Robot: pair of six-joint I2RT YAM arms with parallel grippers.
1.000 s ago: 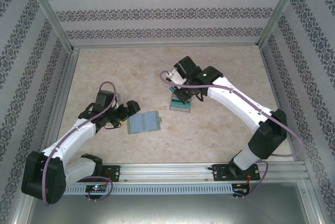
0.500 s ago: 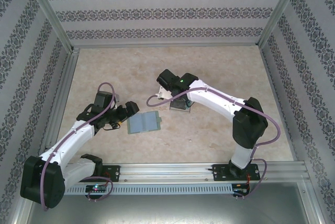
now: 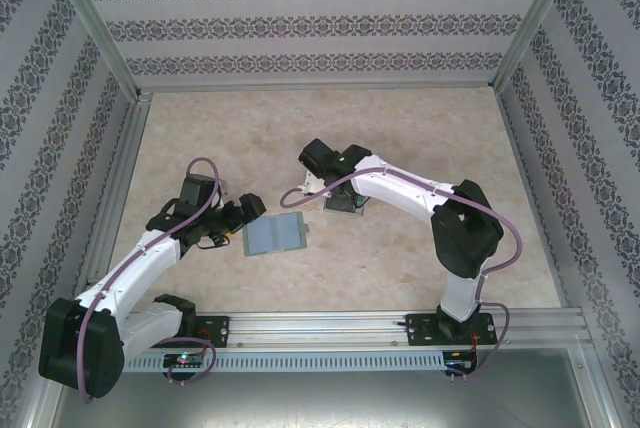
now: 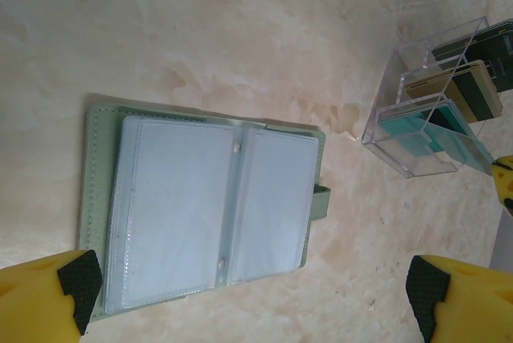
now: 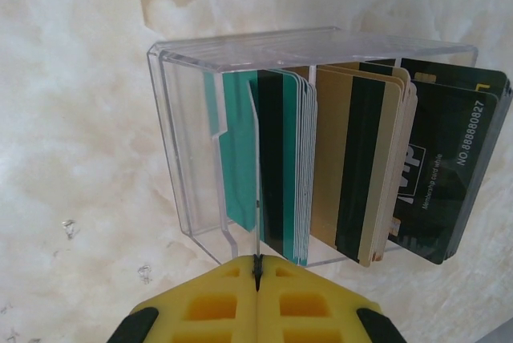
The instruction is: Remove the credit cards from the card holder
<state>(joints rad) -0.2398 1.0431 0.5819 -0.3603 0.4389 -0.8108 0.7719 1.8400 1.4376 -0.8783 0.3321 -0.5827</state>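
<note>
1. The wallet (image 3: pixel 275 235) is laid open and flat on the table (image 3: pixel 420 128), just beside the left gripper (image 3: pixel 250 210), with its two clear pocket panels facing up.
2. The left gripper (image 4: pixel 252 287) is held above the wallet (image 4: pixel 204 215) with its jaws spread wide – nothing is gripped between them.
3. The cards (image 5: pixel 337 159) are stood on edge in a clear box (image 5: pixel 184 143) with compartments: a teal stack, a gold stack, then black ones with white print.
4. The clear box (image 3: pixel 343 203) is set on the table to the right of the wallet, near it but not touching.
5. The right gripper (image 5: pixel 256 267) is pressed fully closed right at the box's near edge, in line with the teal stack – whether anything thin is pinched cannot be told.
</note>
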